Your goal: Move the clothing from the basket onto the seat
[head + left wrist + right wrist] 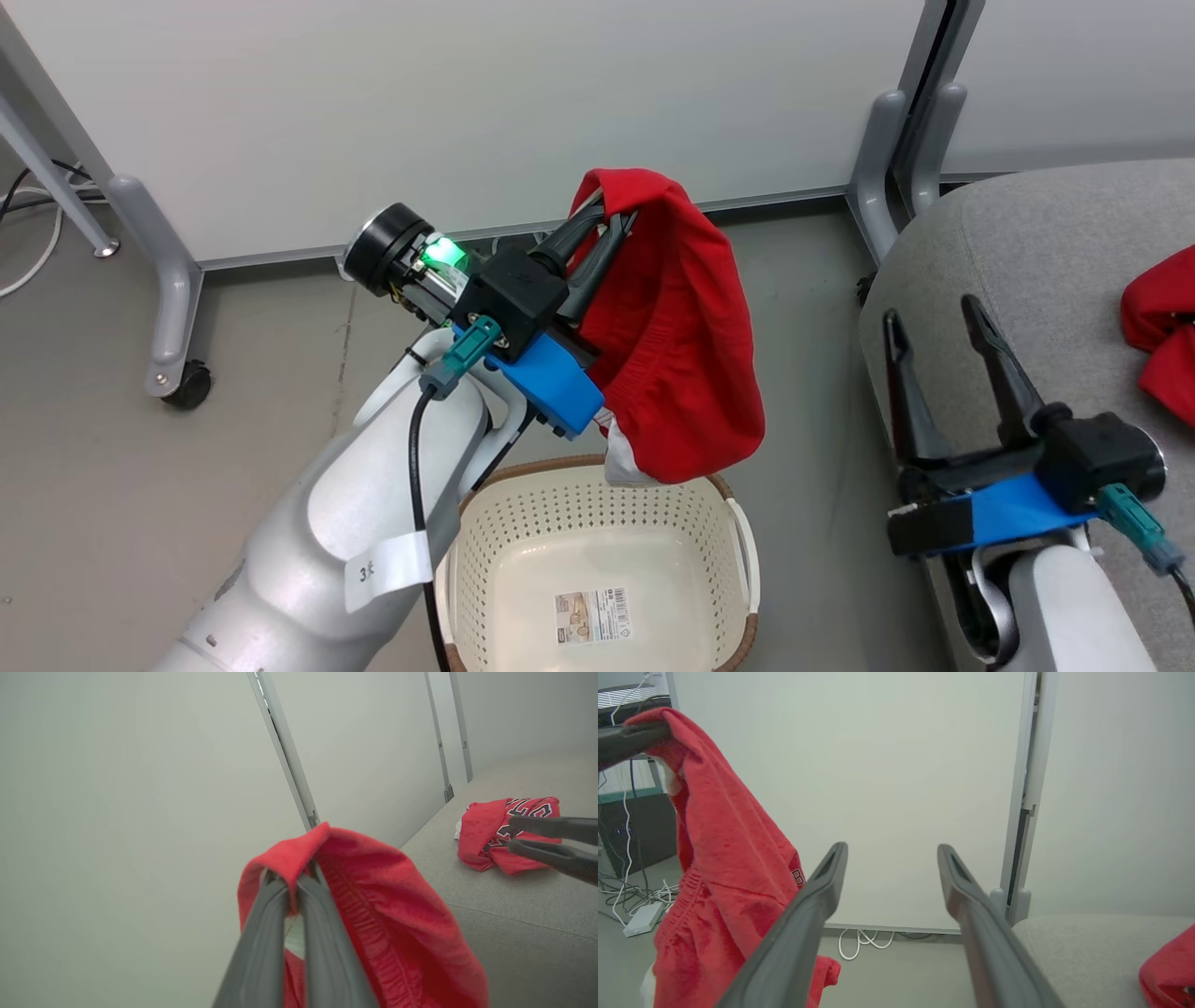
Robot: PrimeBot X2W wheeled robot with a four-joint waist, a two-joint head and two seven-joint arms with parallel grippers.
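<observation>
The basket (pixel 551 523) stands at 6 o'clock in the head view, and a paper label (pixel 592 616) lies on its bottom. Just above the centre, the left pincer (pixel 605 217) has its fingers pressed together on the top fold of a red garment (pixel 681 355), which hangs down toward the basket's 12 o'clock rim. At 4 o'clock the right pincer (pixel 931 311) has its fingers wide apart, gripping nothing, at the edge of the seat (pixel 1027 243). A second red garment (pixel 1162 327) lies on the seat at 3 o'clock
</observation>
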